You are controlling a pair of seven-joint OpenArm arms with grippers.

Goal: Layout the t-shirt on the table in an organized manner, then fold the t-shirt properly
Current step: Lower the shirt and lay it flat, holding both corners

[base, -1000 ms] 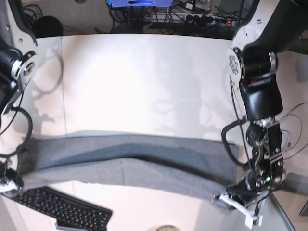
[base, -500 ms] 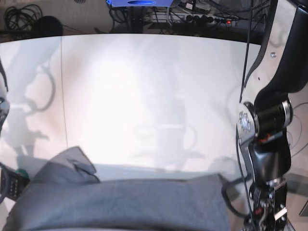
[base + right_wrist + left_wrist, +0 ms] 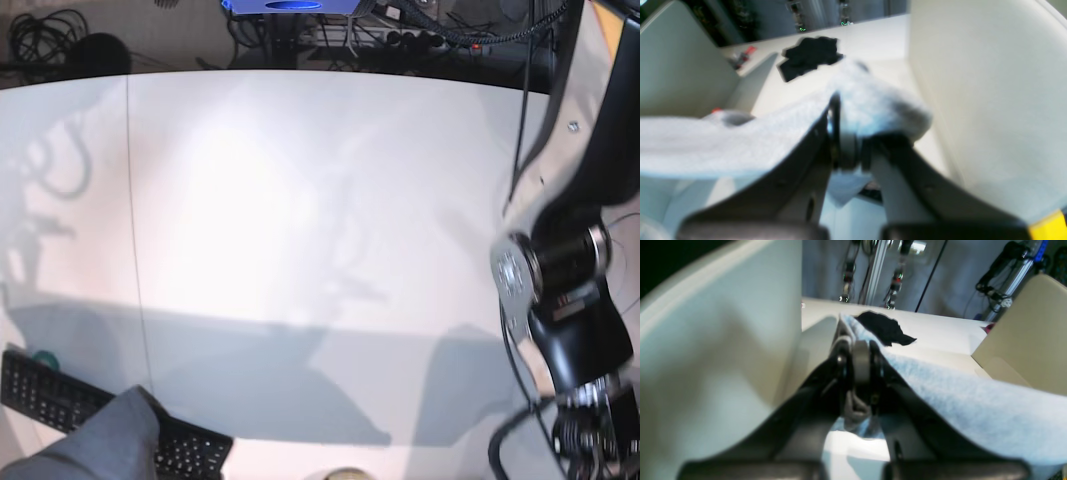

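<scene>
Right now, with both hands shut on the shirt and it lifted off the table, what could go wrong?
1. The left hand seems to pinch only a small bunch at the shirt edge; a tug might slip it.
2. The right hand also holds a bunched corner, so the shirt could land creased.
3. In the base view a sleeve hangs over the keyboard; lowering here may drape or snag it instead of reaching the table.

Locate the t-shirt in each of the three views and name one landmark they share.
Base: t-shirt only at the bottom-left corner, overlapping the keyboard.
Left wrist: pale cloth running right from the shut left tool.
Right wrist: cloth stretching left from the shut right tool.
Shared landmark: the white table.
</scene>
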